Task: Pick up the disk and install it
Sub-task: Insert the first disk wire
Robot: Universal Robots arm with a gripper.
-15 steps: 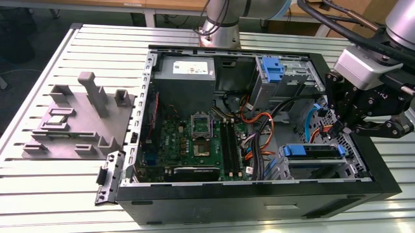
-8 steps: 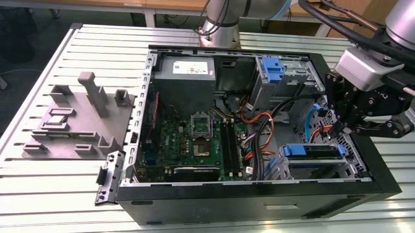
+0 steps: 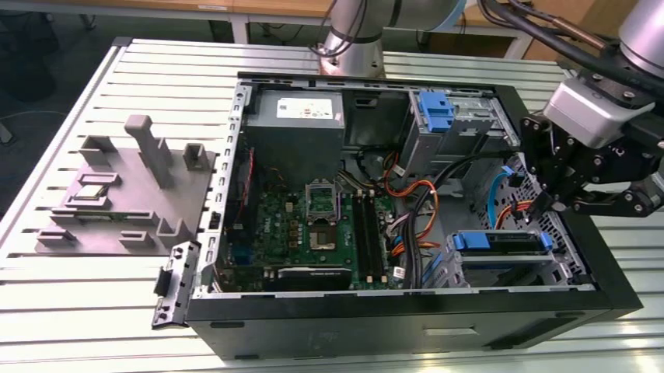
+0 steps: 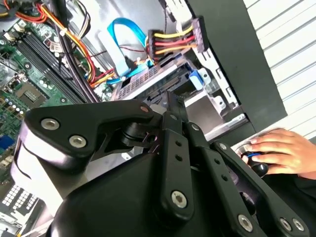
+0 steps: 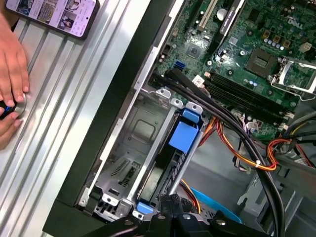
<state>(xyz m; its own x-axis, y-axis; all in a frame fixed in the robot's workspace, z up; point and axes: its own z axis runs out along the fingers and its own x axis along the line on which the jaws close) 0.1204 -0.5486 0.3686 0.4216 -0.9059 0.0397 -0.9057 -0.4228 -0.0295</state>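
Observation:
The disk (image 3: 498, 242) lies in the metal drive cage (image 3: 464, 273) at the near right corner of the open computer case (image 3: 415, 315), its blue carrier facing up. In the first wrist view the disk (image 5: 181, 137) fills one slot of the cage (image 5: 129, 163), and the slot beside it is bare metal. My gripper (image 3: 555, 203) hangs over the case's right wall, above the disk's outer end. In both wrist views the gripper (image 5: 167, 201) (image 4: 174, 101) has its fingers together, with nothing between them, close over the disk (image 4: 148, 79).
A bare blue bracket (image 3: 436, 109) stands in the far bay beside the grey power supply (image 3: 295, 113). Orange, black and blue cables (image 3: 415, 210) run between motherboard (image 3: 311, 225) and cage. A grey fixture (image 3: 124, 186) sits on the table. A person's hand (image 5: 12, 74) rests by a phone (image 5: 54, 12).

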